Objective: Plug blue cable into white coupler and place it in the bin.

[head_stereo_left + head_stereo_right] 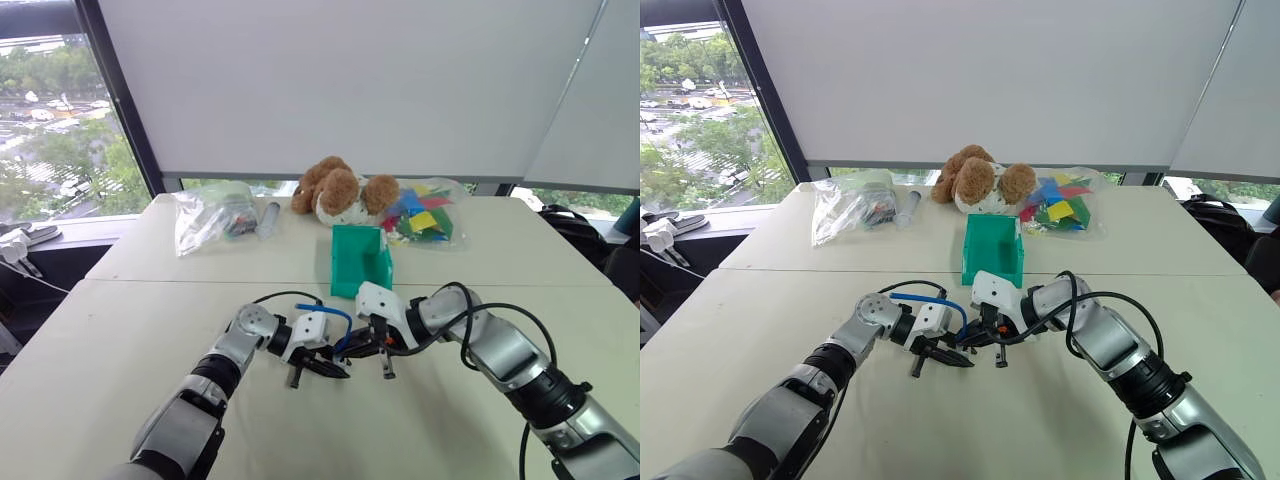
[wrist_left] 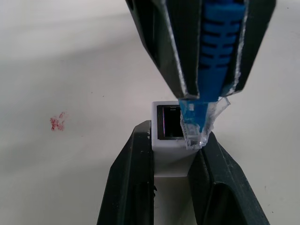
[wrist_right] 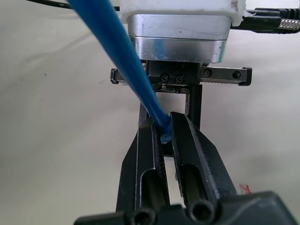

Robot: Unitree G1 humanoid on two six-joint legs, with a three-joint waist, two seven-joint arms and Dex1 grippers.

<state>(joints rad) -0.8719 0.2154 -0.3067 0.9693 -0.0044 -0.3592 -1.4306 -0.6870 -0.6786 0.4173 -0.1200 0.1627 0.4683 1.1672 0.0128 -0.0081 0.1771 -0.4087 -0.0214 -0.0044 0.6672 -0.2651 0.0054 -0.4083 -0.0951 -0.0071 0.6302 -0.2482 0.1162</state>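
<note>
One blue cable, one white coupler and one teal bin are in view, with two grippers at work. Farther back on the table lie two clear bags and one brown stuffed toy.

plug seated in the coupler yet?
Not yet. The plug sits at the rim of the coupler; its port still shows open.

An office: pale tables, roller blinds (upper-floor windows).

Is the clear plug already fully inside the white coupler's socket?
No, the plug sits at the white coupler socket's edge, mostly outside.
</note>
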